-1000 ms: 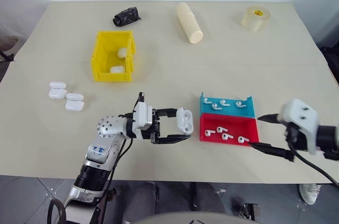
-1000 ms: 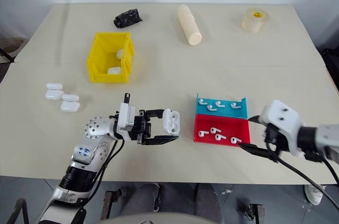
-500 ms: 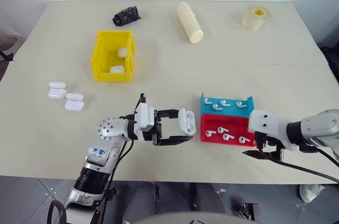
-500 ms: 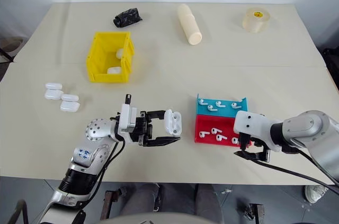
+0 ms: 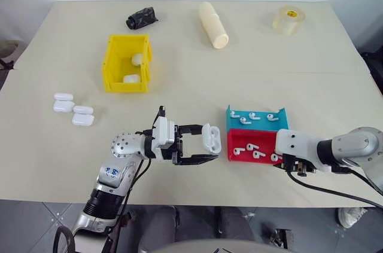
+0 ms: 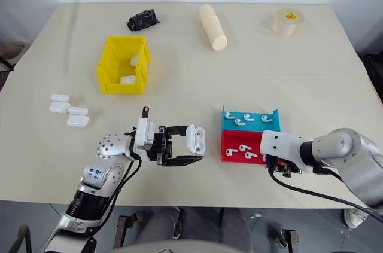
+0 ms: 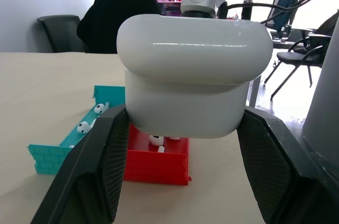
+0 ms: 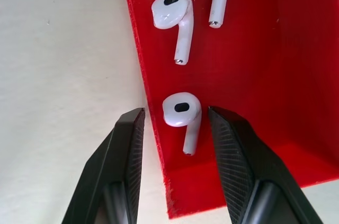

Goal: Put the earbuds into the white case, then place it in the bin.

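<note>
Beige tabletop (image 5: 197, 73), pretty tidy. Left gripper (image 5: 203, 147) is clamped on the small glossy white earbud case (image 5: 210, 138), holding it up beside the shallow red plastic tray (image 5: 240, 139). Right gripper (image 8: 175, 128) sits part-open, fingers straddling one tiny white earbud (image 8: 183, 115) lying in that tray's corner. Yellow plastic bin (image 5: 127, 63) is well apart.

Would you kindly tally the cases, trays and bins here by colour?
yellow bin: 1
red tray: 1
blue tray: 1
white cases: 5 (2 on the table, 2 in the yellow bin, 1 in the left gripper)
Total: 8
</note>
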`<state>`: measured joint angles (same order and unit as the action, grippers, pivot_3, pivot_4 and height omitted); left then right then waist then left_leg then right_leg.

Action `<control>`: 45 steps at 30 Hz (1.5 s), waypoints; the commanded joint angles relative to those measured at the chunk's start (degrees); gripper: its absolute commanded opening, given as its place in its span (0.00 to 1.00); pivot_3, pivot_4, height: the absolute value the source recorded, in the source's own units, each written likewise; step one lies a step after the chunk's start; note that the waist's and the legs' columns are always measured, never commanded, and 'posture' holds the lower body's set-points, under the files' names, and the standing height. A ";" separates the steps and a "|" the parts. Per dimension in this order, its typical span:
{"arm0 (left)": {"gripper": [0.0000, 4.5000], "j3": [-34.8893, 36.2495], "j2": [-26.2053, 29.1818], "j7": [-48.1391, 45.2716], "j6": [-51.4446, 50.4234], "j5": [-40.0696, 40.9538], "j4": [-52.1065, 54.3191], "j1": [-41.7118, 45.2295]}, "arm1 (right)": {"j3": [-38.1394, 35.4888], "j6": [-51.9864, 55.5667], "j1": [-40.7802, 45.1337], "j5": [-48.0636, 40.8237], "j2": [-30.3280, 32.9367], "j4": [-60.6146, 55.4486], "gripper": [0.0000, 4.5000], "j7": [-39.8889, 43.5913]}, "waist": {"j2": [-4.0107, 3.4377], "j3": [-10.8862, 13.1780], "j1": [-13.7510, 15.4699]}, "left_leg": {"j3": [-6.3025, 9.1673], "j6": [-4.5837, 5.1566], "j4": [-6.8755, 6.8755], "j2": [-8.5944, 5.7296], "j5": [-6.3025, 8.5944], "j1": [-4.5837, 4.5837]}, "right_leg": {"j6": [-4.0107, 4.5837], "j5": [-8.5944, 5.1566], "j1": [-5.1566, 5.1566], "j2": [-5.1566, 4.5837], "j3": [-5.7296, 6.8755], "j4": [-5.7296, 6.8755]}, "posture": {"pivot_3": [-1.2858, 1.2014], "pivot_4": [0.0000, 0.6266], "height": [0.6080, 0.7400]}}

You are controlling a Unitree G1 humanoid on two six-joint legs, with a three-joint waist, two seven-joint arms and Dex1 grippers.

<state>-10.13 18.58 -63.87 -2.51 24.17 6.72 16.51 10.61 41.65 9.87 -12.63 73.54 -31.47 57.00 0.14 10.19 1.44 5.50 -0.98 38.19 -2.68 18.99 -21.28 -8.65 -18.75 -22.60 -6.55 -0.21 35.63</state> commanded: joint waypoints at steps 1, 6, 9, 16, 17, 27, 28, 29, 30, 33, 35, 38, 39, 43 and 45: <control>0.60 0.16 0.22 0.03 0.20 1.29 3.05 0.29 | 0.03 -1.00 0.81 1.54 -0.52 -0.15 0.42 0.85 | 0.00 0.00 -0.01 | 0.00 0.00 -0.01 0.01 0.00 0.00 | 0.00 0.00 0.00 0.01 0.01 0.00 | 0.52 0.24 1.00; 0.60 0.12 0.20 0.27 -0.03 1.39 3.40 0.22 | 0.87 -1.47 0.93 3.00 -1.22 -0.19 0.42 1.35 | 0.00 0.00 -0.02 | 0.00 0.00 0.00 0.01 0.00 0.00 | 0.00 0.00 0.00 0.00 0.00 0.00 | 0.52 0.24 1.00; 0.60 0.12 0.19 0.30 -0.22 1.38 3.63 0.14 | 0.99 -1.36 0.93 3.47 -1.84 -0.34 0.34 1.75 | 0.00 0.00 -0.07 | 0.00 0.00 0.00 0.01 0.00 0.00 | 0.00 0.00 0.00 0.01 0.00 0.00 | 0.52 0.24 1.00; 0.60 0.11 0.26 0.09 -0.39 1.40 3.67 0.08 | 0.73 -0.93 0.91 4.00 -2.74 -0.68 0.16 2.18 | 0.00 0.00 -0.11 | -0.02 -0.01 0.02 0.04 -0.01 0.05 | 0.00 0.00 0.02 0.03 -0.02 0.04 | 0.52 0.24 1.00; 0.60 0.12 0.30 0.01 -0.39 1.44 3.65 0.05 | 0.67 -0.79 0.87 4.05 -2.82 -0.78 0.16 2.19 | 0.00 0.00 -0.13 | -0.02 -0.01 0.02 0.04 -0.01 0.06 | 0.00 0.00 0.02 0.04 -0.02 0.04 | 0.52 0.24 1.00; 0.60 1.19 0.85 -1.23 0.02 2.63 2.61 -0.62 | -12.91 -3.28 -3.14 -5.15 -6.42 -4.04 0.16 4.69 | 0.00 0.00 0.03 | -0.03 -0.02 0.01 0.03 -0.01 0.04 | 0.00 0.00 0.00 0.02 -0.03 0.05 | 0.52 0.24 1.00; 0.60 1.53 0.97 -1.77 0.44 2.98 2.30 -0.73 | -15.38 -4.68 -4.17 -7.00 -7.64 -4.67 0.16 5.44 | 0.00 0.00 0.03 | -0.03 -0.02 0.00 0.03 -0.01 0.04 | 0.00 0.00 0.00 0.02 -0.03 0.04 | 0.52 0.24 1.00; 0.60 1.88 1.08 -2.34 0.76 3.42 1.96 -0.80 | -17.81 -5.79 -5.34 -8.46 -9.08 -5.02 0.16 5.67 | 0.01 0.01 0.03 | -0.03 -0.01 -0.01 0.04 -0.01 0.03 | 0.00 0.00 0.01 0.03 -0.02 0.02 | 0.52 0.24 1.00; 0.60 2.21 1.12 -2.79 1.09 3.73 1.58 -0.80 | -19.70 -7.55 -6.43 -9.05 -10.40 -5.07 0.16 5.59 | 0.01 0.01 0.05 | -0.02 -0.01 -0.01 0.04 0.00 0.03 | 0.00 0.00 0.02 0.02 -0.02 0.00 | 0.52 0.24 1.00; 0.60 3.22 0.58 -4.17 2.27 4.87 0.30 -0.46 | -22.93 -14.86 -8.55 -10.26 -15.04 -5.09 0.16 5.43 | 0.01 0.01 0.06 | -0.01 0.00 -0.01 0.01 0.00 0.03 | -0.01 0.01 0.04 0.01 0.00 0.00 | 0.52 0.24 1.00; 0.60 3.82 -0.05 -5.15 3.73 5.48 -0.76 -0.04 | -23.57 -18.39 -8.61 -13.10 -19.03 -5.81 0.16 5.52 | 0.02 0.01 0.05 | -0.01 0.00 0.01 0.01 0.00 0.04 | -0.03 0.02 0.06 0.02 0.00 0.01 | 0.52 0.24 1.00; 0.60 3.76 0.30 -5.52 3.32 4.90 -1.90 0.77 | -24.08 -19.67 -7.52 -20.71 -28.48 -7.22 0.16 1.47 | 0.02 0.01 -0.01 | 0.02 -0.01 0.02 0.04 -0.01 0.07 | -0.03 0.02 0.07 0.04 0.02 0.03 | 0.52 0.24 1.00; 0.60 3.69 0.34 -5.63 3.11 4.84 -2.15 1.11 | -24.09 -20.24 -7.43 -21.86 -31.52 -7.55 0.16 -0.78 | 0.02 0.01 -0.03 | 0.02 -0.03 0.01 0.04 -0.02 0.07 | -0.03 0.02 0.06 0.03 0.01 0.04 | 0.52 0.24 1.00; 0.60 3.32 1.31 -6.91 1.33 5.24 -2.52 2.11 | -22.61 -19.79 -7.50 -26.26 -38.63 -9.08 0.16 -6.19 | 0.02 0.01 -0.09 | 0.03 -0.04 0.01 0.03 -0.03 0.09 | -0.03 0.02 0.05 0.03 -0.01 0.09 | 0.52 0.24 1.00; 0.60 3.35 1.81 -7.38 0.05 5.57 -2.41 2.46 | -21.35 -20.78 -6.90 -27.58 -42.42 -9.66 0.16 -9.26 | 0.02 0.01 -0.13 | 0.05 -0.05 0.01 0.03 -0.03 0.10 | -0.03 0.02 0.05 0.04 0.00 0.10 | 0.52 0.24 1.00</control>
<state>-7.09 20.00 -70.75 -1.83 28.01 3.64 18.00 -11.25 22.35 2.20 -37.93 32.28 -38.46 50.15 0.16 10.20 1.32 5.55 -1.04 38.20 -2.65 18.96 -21.18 -8.68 -18.73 -22.56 -6.50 -0.22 35.73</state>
